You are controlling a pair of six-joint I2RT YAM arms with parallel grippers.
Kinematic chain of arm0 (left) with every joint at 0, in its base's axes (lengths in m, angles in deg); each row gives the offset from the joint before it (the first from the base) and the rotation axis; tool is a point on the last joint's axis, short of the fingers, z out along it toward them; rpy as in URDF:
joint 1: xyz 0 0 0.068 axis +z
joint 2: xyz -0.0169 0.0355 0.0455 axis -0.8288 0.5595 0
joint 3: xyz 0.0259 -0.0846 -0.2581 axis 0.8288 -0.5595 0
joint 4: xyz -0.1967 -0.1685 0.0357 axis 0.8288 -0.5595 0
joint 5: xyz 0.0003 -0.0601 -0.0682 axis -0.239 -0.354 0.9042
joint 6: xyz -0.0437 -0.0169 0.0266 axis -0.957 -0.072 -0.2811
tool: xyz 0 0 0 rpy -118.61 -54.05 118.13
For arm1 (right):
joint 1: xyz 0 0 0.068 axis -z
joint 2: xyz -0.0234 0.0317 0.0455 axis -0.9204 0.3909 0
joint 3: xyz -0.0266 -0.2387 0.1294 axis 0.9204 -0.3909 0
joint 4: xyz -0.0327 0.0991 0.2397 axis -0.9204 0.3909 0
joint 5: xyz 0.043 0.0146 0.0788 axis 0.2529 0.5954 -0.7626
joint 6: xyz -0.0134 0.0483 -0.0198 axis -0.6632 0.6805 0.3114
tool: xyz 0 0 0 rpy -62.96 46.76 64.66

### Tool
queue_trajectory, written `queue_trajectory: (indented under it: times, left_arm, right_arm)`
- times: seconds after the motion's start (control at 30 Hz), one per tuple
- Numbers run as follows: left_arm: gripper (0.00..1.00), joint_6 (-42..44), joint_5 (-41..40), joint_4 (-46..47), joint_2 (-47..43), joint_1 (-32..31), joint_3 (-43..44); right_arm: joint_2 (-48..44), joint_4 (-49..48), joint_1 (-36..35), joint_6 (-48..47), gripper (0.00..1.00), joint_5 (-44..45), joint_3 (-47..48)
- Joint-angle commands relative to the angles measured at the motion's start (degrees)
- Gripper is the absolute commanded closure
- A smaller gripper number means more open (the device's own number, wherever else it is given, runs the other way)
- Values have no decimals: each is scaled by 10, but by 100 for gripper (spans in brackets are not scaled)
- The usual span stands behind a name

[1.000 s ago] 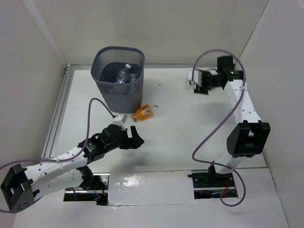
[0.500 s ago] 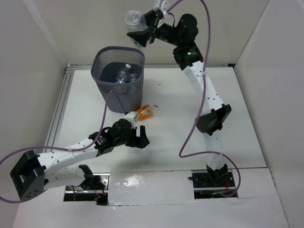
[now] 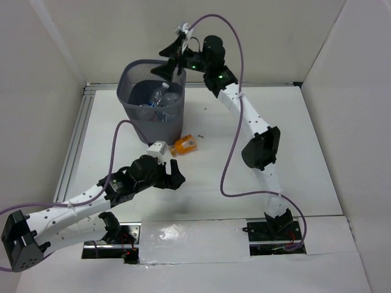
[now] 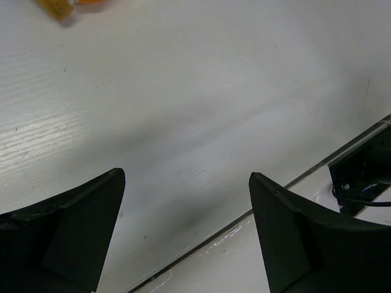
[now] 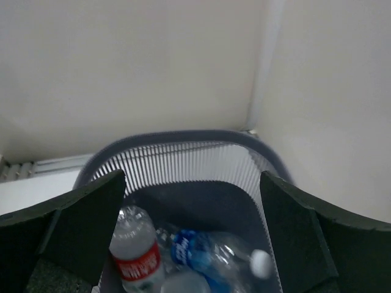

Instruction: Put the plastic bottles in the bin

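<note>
The right jaws are spread wide with nothing between them, hanging just above the mouth of the bin (image 5: pixel 183 135), a dark grey mesh basket with a rounded-square rim. Straight below them, inside the bin, lie several clear plastic bottles: one with a red label (image 5: pixel 137 259) towards the left finger, one with a blue label (image 5: pixel 194 251) beside it under the middle of the gap, and a white cap (image 5: pixel 261 262) nearer the right finger. Behind the jaws the right arm (image 3: pixel 256 146) stretches from the near edge of the table (image 3: pixel 305 122) to the bin (image 3: pixel 127 79). The left jaws are also wide open and hold nothing, poised low over bare white table. Ahead of them and apart from both fingers, the short orange bottle (image 3: pixel 184 144) lies on its side on the table, just beside the foot of the bin; the left wrist view catches only its edge (image 4: pixel 61 6).
</note>
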Motion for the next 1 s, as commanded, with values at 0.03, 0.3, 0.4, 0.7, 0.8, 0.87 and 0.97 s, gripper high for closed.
queue_trajectory:
  times: [0.03, 0.3, 0.4, 0.7, 0.8, 0.87, 0.97]
  left_arm:
    - [4, -8, -34, -30, -37, -2, 13]
    - [4, -165, -226, -210, -117, 3, 31]
    - [4, -236, -310, -256, -164, 3, 36]
    - [3, -291, -340, -340, -149, 3, 66]
    - [3, -306, -326, -340, -166, 3, 47]
    - [3, -313, -320, -340, -184, 3, 30]
    - [3, -320, -314, -340, -192, 3, 23]
  right_arm:
    - [-163, 81, 63, -187, 6, -64, -76]
    - [-344, 275, 159, -549, 43, -104, -380]
    - [-362, 379, 160, -696, 40, -111, -471]
    - [-369, 277, 81, -824, 0, -61, -698]
    - [-341, 246, 62, -824, 0, -61, -704]
    - [-332, 231, 52, -824, 0, -55, -710]
    - [-320, 190, 32, -824, 0, -22, -721]
